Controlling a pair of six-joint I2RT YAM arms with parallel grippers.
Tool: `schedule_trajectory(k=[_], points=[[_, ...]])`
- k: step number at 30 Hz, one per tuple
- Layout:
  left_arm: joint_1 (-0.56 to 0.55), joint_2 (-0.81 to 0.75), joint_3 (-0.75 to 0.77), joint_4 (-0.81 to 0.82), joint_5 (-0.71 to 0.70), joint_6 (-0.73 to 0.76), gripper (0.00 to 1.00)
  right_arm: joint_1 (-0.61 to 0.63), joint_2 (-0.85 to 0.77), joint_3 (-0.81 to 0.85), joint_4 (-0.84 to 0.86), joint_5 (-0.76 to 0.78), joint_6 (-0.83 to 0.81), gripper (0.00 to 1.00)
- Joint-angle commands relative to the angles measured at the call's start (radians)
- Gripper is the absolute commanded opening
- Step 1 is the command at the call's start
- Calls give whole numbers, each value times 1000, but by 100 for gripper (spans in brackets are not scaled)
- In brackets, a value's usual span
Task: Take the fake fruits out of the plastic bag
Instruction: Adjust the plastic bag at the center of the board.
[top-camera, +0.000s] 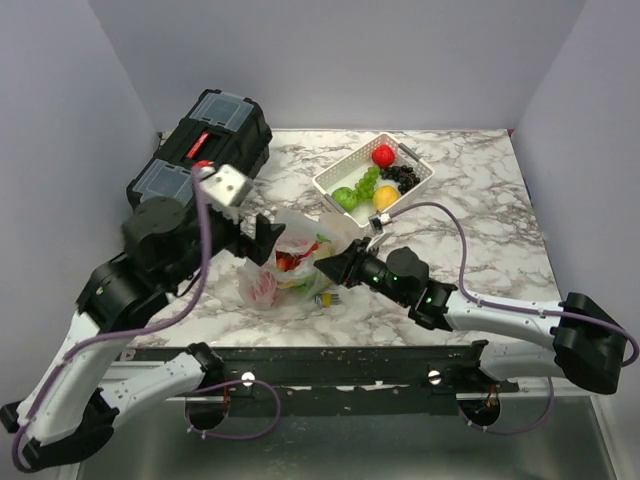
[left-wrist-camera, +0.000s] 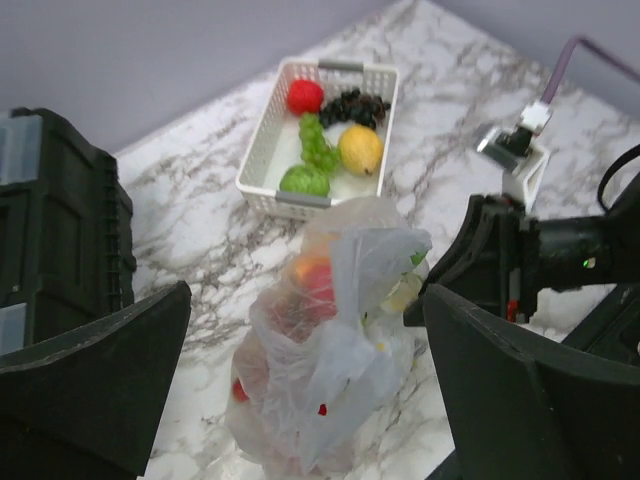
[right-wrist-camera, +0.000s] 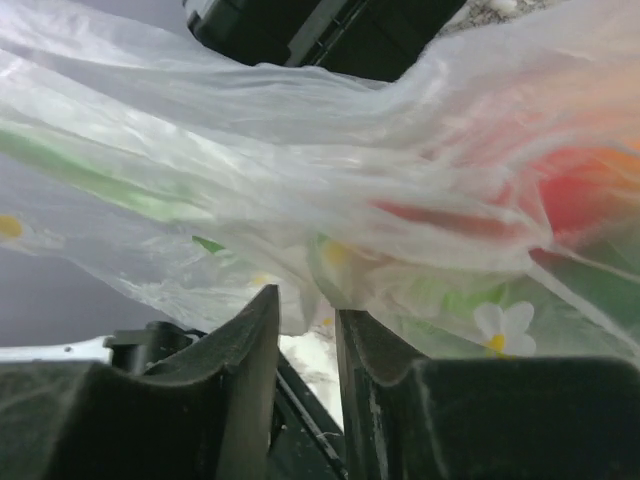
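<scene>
- Lying crumpled near the middle of the table (top-camera: 470, 200), the bag (top-camera: 290, 262) is between the two claws.
- The fruits (top-camera: 290, 260) show through the film as red, orange and green shapes; none of them has left the bag.
- From the left wrist, the bag (left-wrist-camera: 330, 360) bulges upward, with a red piece (left-wrist-camera: 315, 280) near its top.
- The left claw (top-camera: 268, 243) is spread wide just left of the bag and grips nothing.
- In its own view, the left claw (left-wrist-camera: 308, 300) frames the bag between its two dark fingers (left-wrist-camera: 110, 380).
- The right claw (top-camera: 322, 267) points at the right side of the bag.
- Seen from its wrist, the right claw (right-wrist-camera: 306, 310) has only a narrow gap between the fingers.
- The film (right-wrist-camera: 300, 180) hangs right at the tips, and nothing looks pinched.
- A white basket (top-camera: 322, 183) stands behind the bag, close to it.
- The basket holds a red fruit (top-camera: 383, 155), green grapes (top-camera: 368, 180), dark grapes (top-camera: 403, 177), a green fruit (top-camera: 345, 197) and a yellow fruit (top-camera: 385, 196).
- A black toolbox (top-camera: 205, 145) sits at the far left corner, behind the left arm.
</scene>
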Motion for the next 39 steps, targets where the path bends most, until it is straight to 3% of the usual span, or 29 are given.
schedule_trajectory(k=[1,6,11,15,21,30,35,39], points=[[-3,-147,-27,100,-139,-90,99,3,14,133,-263,-66,-199,39],[-2,-168,-76,80,-206,-116,99,3,0,288,-621,-59,-356,66],[-1,-134,-104,88,-29,-126,99,3,-63,384,-788,-37,-466,88],[-2,-100,-98,46,-45,-131,99,3,-77,480,-848,0,-538,97],[-2,-107,-114,43,50,-122,99,3,31,622,-845,101,-578,100],[-1,-147,-142,-4,60,-103,99,3,175,722,-740,37,-564,95],[-1,-138,-168,17,96,-100,99,4,183,714,-674,15,-556,88],[-2,-103,-152,-5,68,-102,99,3,170,707,-667,-46,-563,89]])
